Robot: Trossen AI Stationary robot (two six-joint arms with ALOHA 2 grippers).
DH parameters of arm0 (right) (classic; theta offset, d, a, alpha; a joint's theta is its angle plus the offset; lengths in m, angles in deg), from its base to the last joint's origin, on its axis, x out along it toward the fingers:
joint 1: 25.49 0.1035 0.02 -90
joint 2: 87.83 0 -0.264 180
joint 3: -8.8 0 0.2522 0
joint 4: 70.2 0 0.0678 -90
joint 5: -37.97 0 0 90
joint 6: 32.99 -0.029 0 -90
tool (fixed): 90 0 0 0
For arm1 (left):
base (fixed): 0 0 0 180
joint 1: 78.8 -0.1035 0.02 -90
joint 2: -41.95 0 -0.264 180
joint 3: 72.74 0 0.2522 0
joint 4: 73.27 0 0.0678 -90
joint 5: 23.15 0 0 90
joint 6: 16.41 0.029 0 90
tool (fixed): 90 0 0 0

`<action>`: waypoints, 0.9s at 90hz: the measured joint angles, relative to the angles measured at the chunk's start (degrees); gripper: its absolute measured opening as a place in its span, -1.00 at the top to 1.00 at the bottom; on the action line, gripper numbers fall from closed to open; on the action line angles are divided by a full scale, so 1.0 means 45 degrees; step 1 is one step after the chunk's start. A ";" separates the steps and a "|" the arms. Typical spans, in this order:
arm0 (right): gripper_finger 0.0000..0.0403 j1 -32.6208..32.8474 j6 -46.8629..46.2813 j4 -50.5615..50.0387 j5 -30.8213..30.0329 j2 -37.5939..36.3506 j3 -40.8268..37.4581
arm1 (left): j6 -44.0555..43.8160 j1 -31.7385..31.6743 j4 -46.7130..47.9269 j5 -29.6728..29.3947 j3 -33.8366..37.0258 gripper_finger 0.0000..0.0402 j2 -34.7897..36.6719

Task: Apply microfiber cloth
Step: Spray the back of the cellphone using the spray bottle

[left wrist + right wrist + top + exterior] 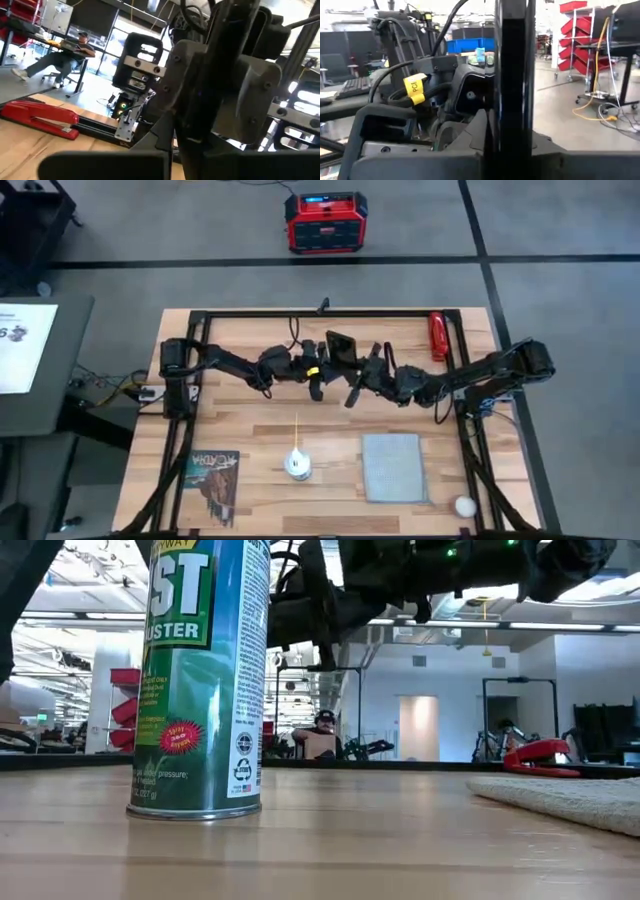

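The microfiber cloth is a pale blue-grey square lying flat on the table's near right part; its edge shows in the low view. No gripper touches it. Both arms meet high above the table's middle. A black phone stands on edge between them. My left gripper and my right gripper are each shut on the phone, left and right of it. My left gripper pinches the phone between its two fingers; the phone's thin edge runs up out of the hold, tilted. The contact itself lies at the frame's bottom and is hard to see. The phone is lifted clear of the table. My right gripper pinches the phone's two flat faces between its two fingers, coming from the table's right side. The phone's edge rises upright between the fingers. The phone is held well above the table.
A green spray can stands near the table's front middle, left of the cloth. A dark printed booklet lies at the near left, a white ball at the near right, a red stapler at the far right.
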 joint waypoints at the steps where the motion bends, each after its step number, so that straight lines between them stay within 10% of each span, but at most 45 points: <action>1: 0.94 0.0010 0.0035 -0.0024 -0.0036 -0.0016 0.0000 | 0.0000 -0.0003 -0.0014 0.0000 0.0023 1.00 0.0000; 52: 0.94 0.0655 -0.1722 -0.2647 -0.0487 -0.2285 -0.1484 | 0.0945 -0.1086 -0.1227 0.0783 0.4569 1.00 0.2318; 81: 0.94 0.0664 -0.3302 -0.3777 0.0392 -0.2675 -0.2294 | 0.3691 0.0268 0.6777 0.0833 0.4865 1.00 0.7178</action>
